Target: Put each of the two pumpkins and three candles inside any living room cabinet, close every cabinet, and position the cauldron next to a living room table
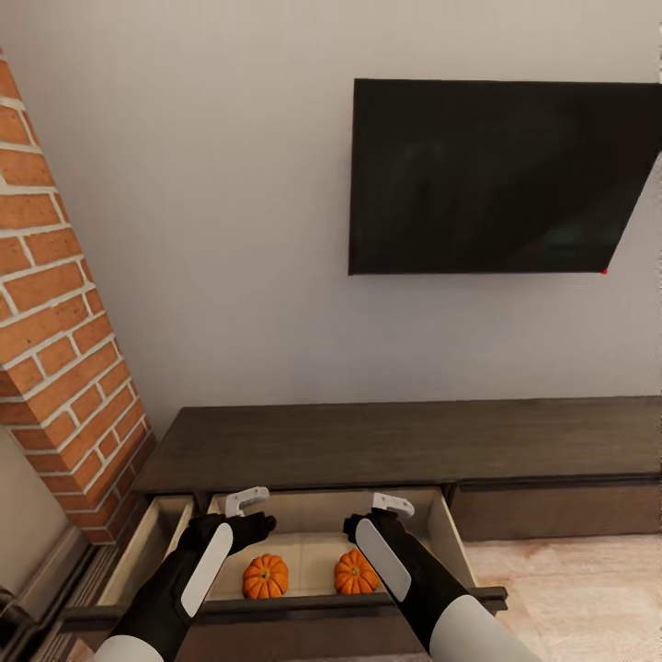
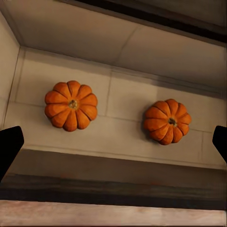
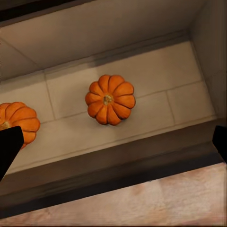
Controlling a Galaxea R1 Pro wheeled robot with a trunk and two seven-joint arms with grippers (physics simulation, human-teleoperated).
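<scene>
The long dark brown cabinet (image 1: 395, 441) stands against the wall with its middle drawer (image 1: 303, 605) pulled out. Two orange ribbed pumpkins rest apart on the drawer's pale beige floor: the left pumpkin (image 1: 265, 576) (image 2: 71, 105) (image 3: 19, 120) and the right pumpkin (image 1: 356, 572) (image 2: 167, 121) (image 3: 110, 99). My left gripper (image 1: 245, 511) (image 2: 113, 144) hovers open above the drawer's left half, holding nothing. Over the right half, my right gripper (image 1: 384, 511) (image 3: 113, 144) is also open and empty.
A second drawer (image 1: 147, 552) stands open at the cabinet's left end, beside a red brick column (image 1: 64, 349). A black TV (image 1: 501, 175) hangs on the wall above. Light wood floor (image 1: 570, 598) lies to the right of the drawer.
</scene>
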